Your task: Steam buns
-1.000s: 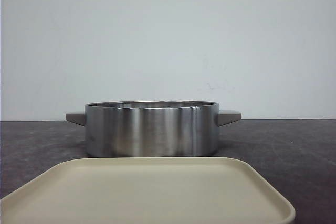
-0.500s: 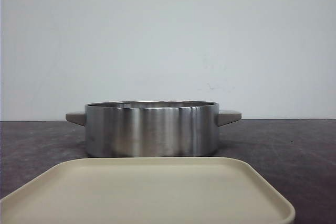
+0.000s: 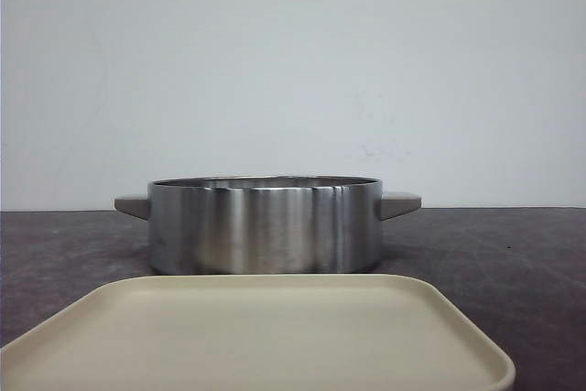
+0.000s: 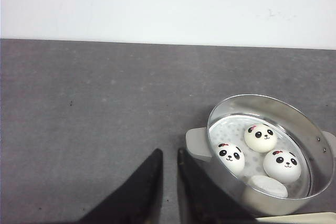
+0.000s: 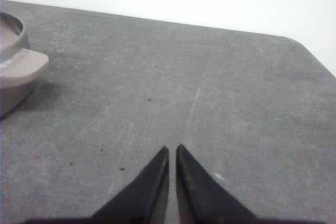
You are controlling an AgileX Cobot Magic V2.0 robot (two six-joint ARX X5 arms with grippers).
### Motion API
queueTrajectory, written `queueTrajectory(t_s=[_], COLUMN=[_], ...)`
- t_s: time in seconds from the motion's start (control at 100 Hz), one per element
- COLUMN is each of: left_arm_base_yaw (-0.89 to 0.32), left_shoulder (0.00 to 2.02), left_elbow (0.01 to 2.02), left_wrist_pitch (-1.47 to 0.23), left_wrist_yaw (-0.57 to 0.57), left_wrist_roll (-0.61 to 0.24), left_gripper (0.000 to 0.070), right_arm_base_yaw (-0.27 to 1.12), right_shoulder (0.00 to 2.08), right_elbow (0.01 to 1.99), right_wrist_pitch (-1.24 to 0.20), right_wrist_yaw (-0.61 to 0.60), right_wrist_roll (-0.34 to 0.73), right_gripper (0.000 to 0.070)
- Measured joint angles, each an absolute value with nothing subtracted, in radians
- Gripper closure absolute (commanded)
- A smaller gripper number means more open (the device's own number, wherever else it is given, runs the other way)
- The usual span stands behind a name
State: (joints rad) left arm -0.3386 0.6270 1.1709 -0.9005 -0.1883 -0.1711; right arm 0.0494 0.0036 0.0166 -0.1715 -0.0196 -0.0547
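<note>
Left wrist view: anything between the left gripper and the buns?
Yes. The buns sit inside the steel steamer pot, so its near wall and grey handle stand between them and the left gripper. No lid on top.

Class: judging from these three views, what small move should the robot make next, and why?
Probably keep both arms back. All four buns already sit in the steamer pot, the cream tray is bare, and the left gripper and right gripper hold nothing.

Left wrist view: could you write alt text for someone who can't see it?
A round steel steamer pot holds four white buns, three showing panda faces and one turned away. It sits on a dark grey table, beside the left gripper, whose black fingers are nearly closed and hold nothing.
</note>
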Motion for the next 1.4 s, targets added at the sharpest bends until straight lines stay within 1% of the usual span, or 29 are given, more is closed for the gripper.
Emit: queueTrajectory(t_s=[0.76,0.83,0.97,1.09,1.19,1.29,1.4], left_arm_base_yaw=[-0.333,-0.312,-0.237,-0.175,-0.142,-0.117,-0.107], left_shoulder=[0.619,0.606,0.532,0.440,0.351,0.253,0.159], left_elbow=[1.171,1.146,0.979,0.743,0.539,0.366,0.230], left_wrist_pitch=[-0.900,-0.857,-0.624,-0.391,-0.235,-0.137,-0.109], left_wrist_yaw=[-0.196,-0.196,-0.183,-0.126,-0.099,-0.077,-0.072], left_wrist_roll=[-0.162,-0.147,-0.093,-0.068,-0.062,-0.062,-0.066], left_gripper=[0.0700,0.0700,0.0700,0.0700,0.0700,0.0700,0.0700], right_arm_base_yaw=[0.049,0.049,0.049,0.049,0.049,0.049,0.049], right_shoulder=[0.004,0.004,0.004,0.004,0.004,0.004,0.004], right_elbow=[0.016,0.016,0.016,0.016,0.016,0.016,0.016], right_wrist_pitch=[-0.170,-0.170,-0.169,-0.169,-0.169,-0.169,-0.169], right_wrist_yaw=[-0.020,-0.020,-0.020,-0.020,-0.020,-0.020,-0.020], right_wrist_roll=[-0.055,-0.055,-0.055,-0.055,-0.055,-0.055,-0.055], right_gripper=[0.0683,0.0683,0.0683,0.0683,0.0683,0.0683,0.0683])
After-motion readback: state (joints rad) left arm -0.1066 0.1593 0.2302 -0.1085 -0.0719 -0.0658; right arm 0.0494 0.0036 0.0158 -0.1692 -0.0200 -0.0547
